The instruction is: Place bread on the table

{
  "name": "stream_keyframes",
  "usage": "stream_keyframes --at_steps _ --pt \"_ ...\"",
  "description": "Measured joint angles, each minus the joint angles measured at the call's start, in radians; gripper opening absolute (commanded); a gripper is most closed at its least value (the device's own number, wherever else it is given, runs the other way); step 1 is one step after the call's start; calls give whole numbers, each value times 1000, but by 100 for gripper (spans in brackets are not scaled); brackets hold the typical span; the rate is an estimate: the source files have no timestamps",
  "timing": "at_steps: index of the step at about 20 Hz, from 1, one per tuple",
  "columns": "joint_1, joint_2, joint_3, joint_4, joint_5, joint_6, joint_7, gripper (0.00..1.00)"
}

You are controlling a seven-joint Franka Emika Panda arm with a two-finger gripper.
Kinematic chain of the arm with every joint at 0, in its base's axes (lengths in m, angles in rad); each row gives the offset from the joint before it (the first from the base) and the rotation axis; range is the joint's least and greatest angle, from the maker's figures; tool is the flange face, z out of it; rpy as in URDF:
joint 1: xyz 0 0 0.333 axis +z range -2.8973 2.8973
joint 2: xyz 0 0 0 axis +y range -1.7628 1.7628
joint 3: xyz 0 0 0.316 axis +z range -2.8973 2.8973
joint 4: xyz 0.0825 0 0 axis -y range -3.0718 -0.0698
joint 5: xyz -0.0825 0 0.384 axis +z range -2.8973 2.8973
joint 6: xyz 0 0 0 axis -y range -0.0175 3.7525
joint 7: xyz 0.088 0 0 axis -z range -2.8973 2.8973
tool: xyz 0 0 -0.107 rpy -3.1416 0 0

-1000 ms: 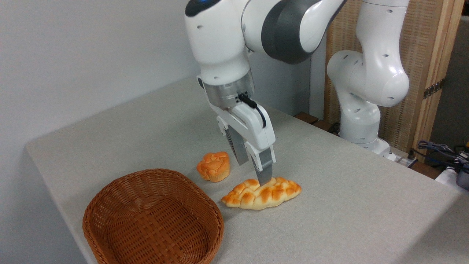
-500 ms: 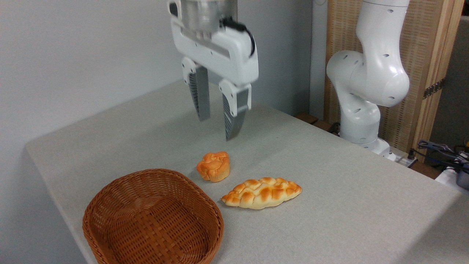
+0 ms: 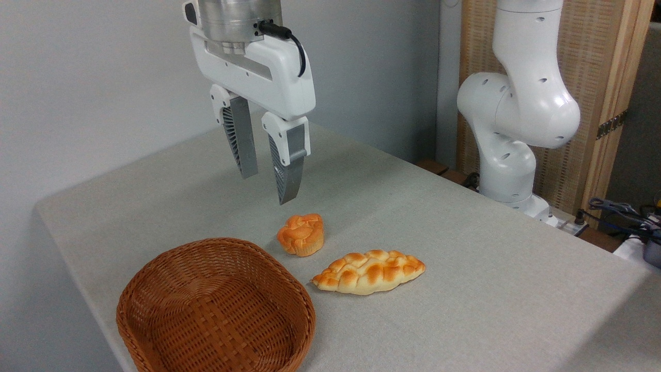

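The bread [image 3: 369, 272] lies flat on the table [image 3: 465, 289], outside the wicker basket [image 3: 217, 310] at its 8 o'clock and just clear of the small round bun [image 3: 301, 234] at its 11 o'clock. The gripper [image 3: 268, 188] hangs in the air at the bread's 11 o'clock, above the bun, fingers apart and holding nothing. No writing is legible.
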Motion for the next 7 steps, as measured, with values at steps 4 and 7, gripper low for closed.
stream_keyframes --at_steps 4,7 --pt "10 7 0 27 0 -55 0 100" --pt "11 24 -1 61 0 -100 0 100"
